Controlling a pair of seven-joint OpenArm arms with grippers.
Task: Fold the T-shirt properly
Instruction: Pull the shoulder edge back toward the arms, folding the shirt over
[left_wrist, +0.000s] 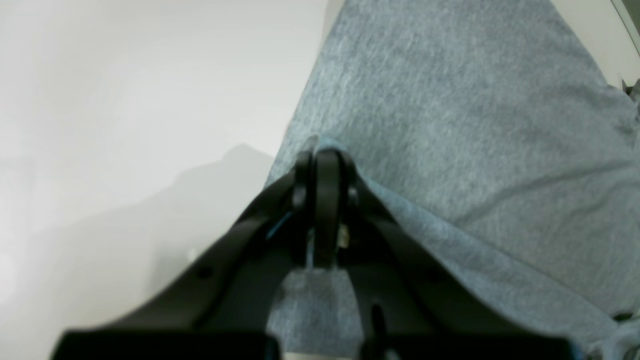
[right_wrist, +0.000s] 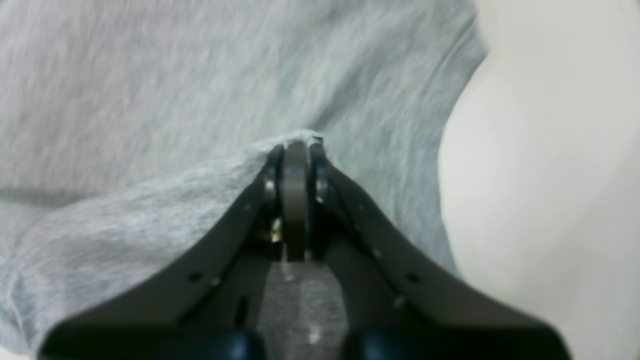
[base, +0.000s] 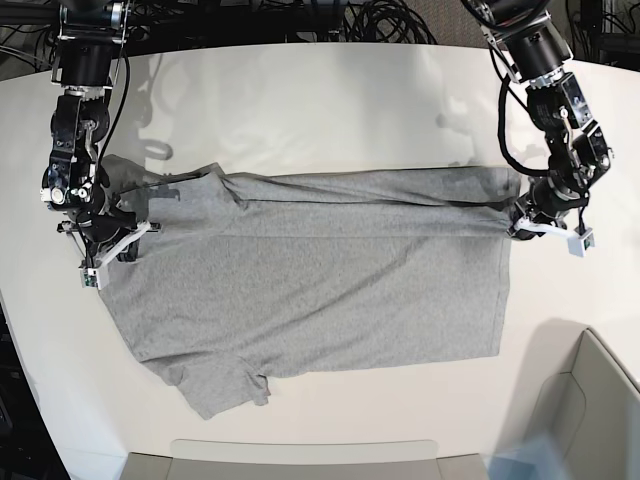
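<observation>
Your left gripper (left_wrist: 325, 160) pinches the T-shirt (base: 320, 270) edge at frame right; your right gripper (right_wrist: 295, 150) clamps it at left.

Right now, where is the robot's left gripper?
In the base view the left gripper is on the right, shut on the T-shirt at its right edge, above the white table.

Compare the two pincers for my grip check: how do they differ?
The left pincer pinches the T-shirt at the hem end; the right pincer pinches it at the sleeve end. The left sits on the base view's right, the right on its left. Both are shut on grey cloth.
</observation>
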